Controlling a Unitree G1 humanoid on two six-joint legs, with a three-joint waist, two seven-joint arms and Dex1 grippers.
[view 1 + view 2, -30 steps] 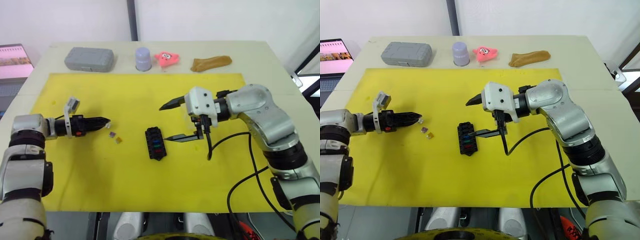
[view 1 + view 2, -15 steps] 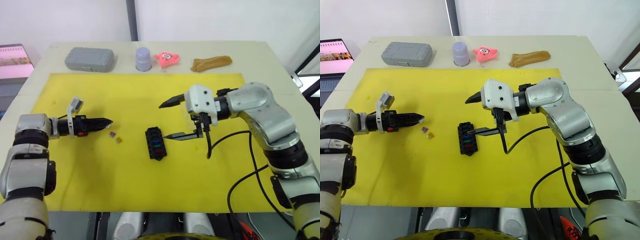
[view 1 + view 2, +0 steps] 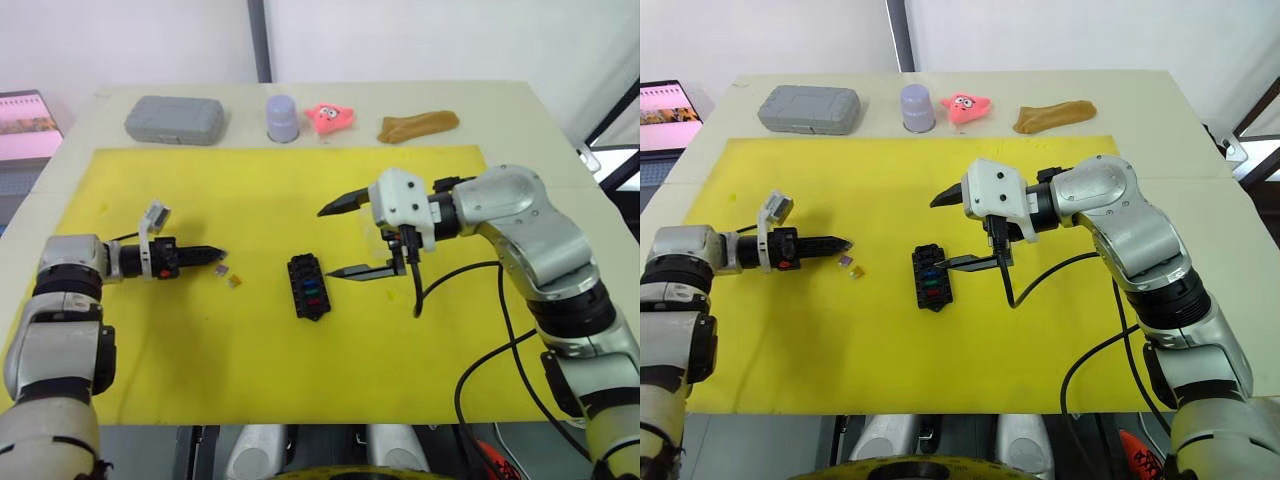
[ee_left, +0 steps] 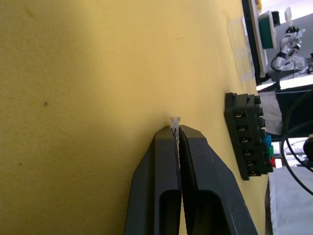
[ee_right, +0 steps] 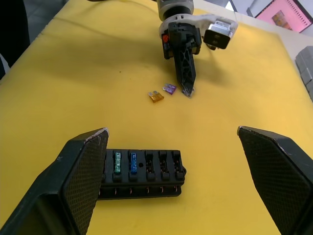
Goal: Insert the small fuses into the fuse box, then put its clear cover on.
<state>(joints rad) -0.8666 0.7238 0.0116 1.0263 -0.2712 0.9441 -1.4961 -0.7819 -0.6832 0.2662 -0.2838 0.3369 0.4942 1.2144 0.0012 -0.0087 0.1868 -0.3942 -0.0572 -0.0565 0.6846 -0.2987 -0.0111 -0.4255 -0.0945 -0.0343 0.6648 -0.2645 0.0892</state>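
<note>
The black fuse box (image 3: 308, 286) lies mid-mat with green (image 5: 117, 163) and blue (image 5: 132, 163) fuses seated in it. My left gripper (image 3: 221, 256) lies low on the yellow mat (image 3: 300, 380), left of the box, shut on a clear-grey small fuse (image 4: 174, 122) whose tip pokes out between the fingertips. Just beside it on the mat lie a purple fuse (image 5: 169, 88) and an orange fuse (image 5: 155, 96). My right gripper (image 3: 327, 244) hovers wide open just right of the box, holding nothing. The clear cover (image 4: 241, 49) lies on the mat beyond the box.
Along the table's far edge stand a grey case (image 3: 174, 119), a lavender cup (image 3: 283, 117), a pink toy (image 3: 335, 115) and a brown lump (image 3: 418, 125). A laptop screen (image 3: 28, 115) sits off the table's left side.
My left gripper has closed on the clear-grey fuse and sits slightly nearer me on the mat. The right arm has not moved.
</note>
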